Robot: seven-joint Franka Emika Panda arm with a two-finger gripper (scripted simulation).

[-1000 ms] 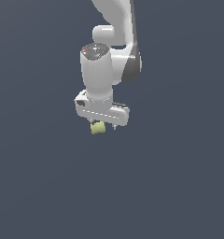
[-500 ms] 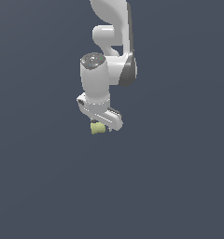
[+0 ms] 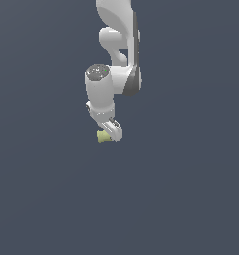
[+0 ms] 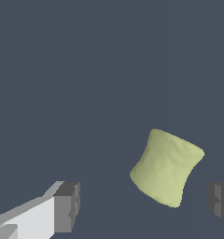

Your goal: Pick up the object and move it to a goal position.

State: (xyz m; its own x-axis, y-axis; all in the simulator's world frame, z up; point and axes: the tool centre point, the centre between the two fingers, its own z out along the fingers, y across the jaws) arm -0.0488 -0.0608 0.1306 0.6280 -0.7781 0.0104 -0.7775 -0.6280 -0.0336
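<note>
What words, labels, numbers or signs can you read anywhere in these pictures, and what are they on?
There are none to read. The pale yellow-green block is plain, with no marking on the faces that show. The gripper and its dark fingertips carry no lettering. The white arm shows no brand or number in the exterior view, and the dark background is bare.

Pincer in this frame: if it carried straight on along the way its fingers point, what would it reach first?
The pale yellow-green block. In the wrist view it sits ahead of the open pincer, nearer one finger, touching neither as far as shows. Past it only plain dark background appears; depth is unclear.
</note>
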